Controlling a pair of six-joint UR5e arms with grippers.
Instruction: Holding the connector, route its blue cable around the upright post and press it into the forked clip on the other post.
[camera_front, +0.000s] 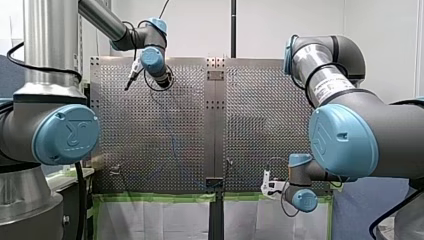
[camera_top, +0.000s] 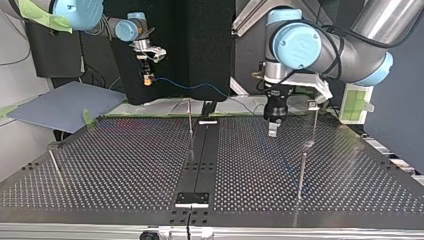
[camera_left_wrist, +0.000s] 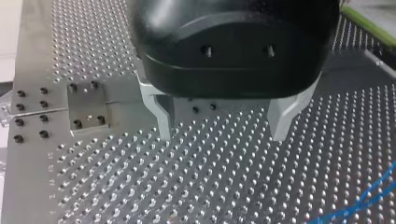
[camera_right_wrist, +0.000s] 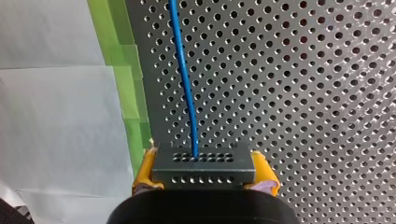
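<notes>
From the right wrist view, my right claw (camera_right_wrist: 204, 176) is clenched on the connector (camera_right_wrist: 203, 163), with a yellow pad (camera_right_wrist: 264, 170) at each end of it. The blue cable (camera_right_wrist: 184, 79) runs straight out ahead over the desk (camera_right_wrist: 303, 93), beside its green tape (camera_right_wrist: 119, 60) edge. The top view shows that claw held up past the desk's far left edge, the cable sagging off to the right beyond an upright post (camera_top: 190, 117). The left wrist view shows my left claw (camera_left_wrist: 223, 130) released, its metal fingers (camera_left_wrist: 162, 119) apart above the desk, with a bit of cable nearby.
</notes>
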